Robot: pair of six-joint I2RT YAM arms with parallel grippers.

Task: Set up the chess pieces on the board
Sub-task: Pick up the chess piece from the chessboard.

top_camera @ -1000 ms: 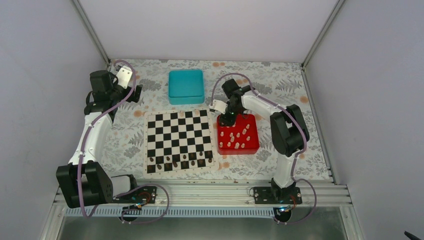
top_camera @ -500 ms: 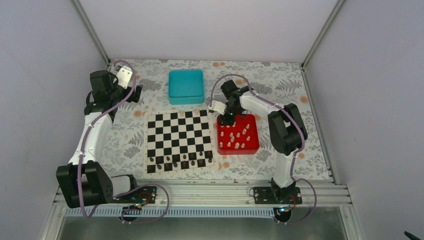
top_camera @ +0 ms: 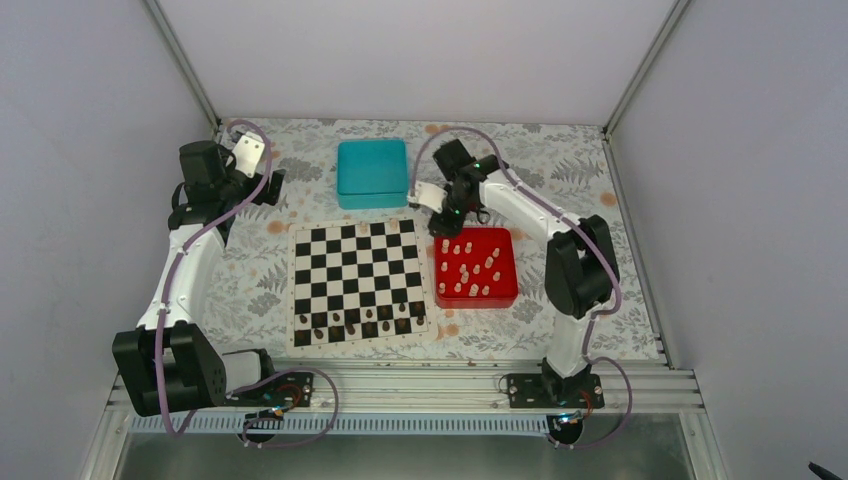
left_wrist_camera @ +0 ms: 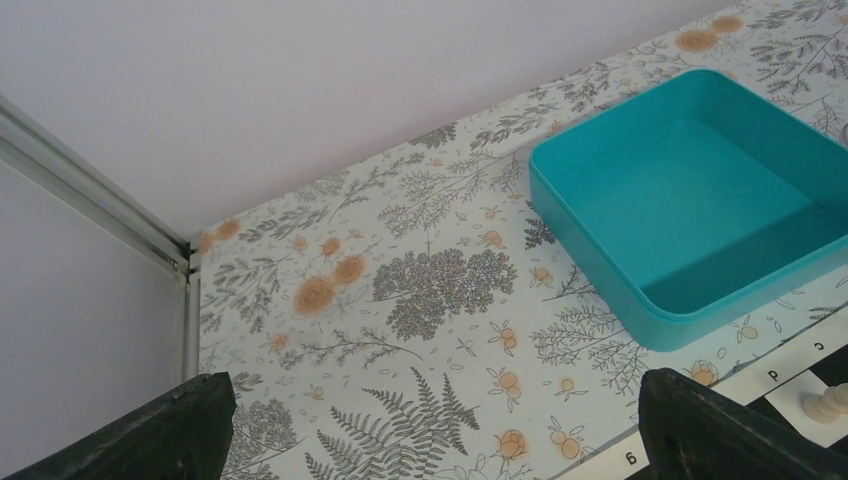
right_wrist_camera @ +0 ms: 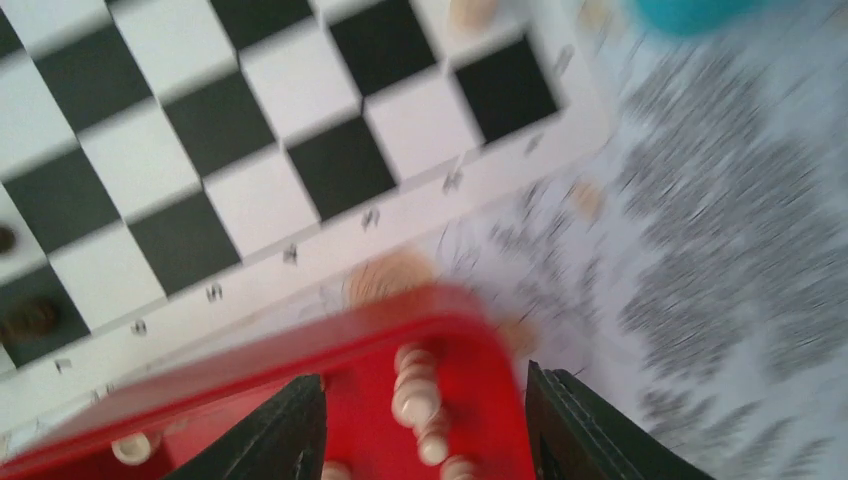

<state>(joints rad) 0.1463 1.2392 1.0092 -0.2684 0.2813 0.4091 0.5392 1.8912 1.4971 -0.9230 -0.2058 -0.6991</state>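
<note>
The board [top_camera: 357, 282] lies flat on the flowered tablecloth [top_camera: 560, 165] in front of the two arms, with a row of dark pieces [top_camera: 362, 322] along its near edge. Just to its right sits the red tray [top_camera: 505, 290], and most of the chess pieces [top_camera: 470, 272] are scattered inside it. One pale piece [left_wrist_camera: 825, 403] stands on a white square at the far edge of the board, beside the border letters c and d. The teal box [top_camera: 372, 173] rests beyond the board's far edge, apart from it. The right gripper [right_wrist_camera: 420, 430] hangs over the tray's far left corner, close to the board's far right corner. Its fingers [right_wrist_camera: 275, 430] are spread apart, a few pale pieces in the tray show in the gap below them, and nothing is clamped between them, though that wrist view is blurred. The left gripper [left_wrist_camera: 435, 420] hangs over the tablecloth at the far left, off the board near its far left corner and facing the teal box. Its fingers [left_wrist_camera: 150, 435] stand wide apart and hold nothing.
</note>
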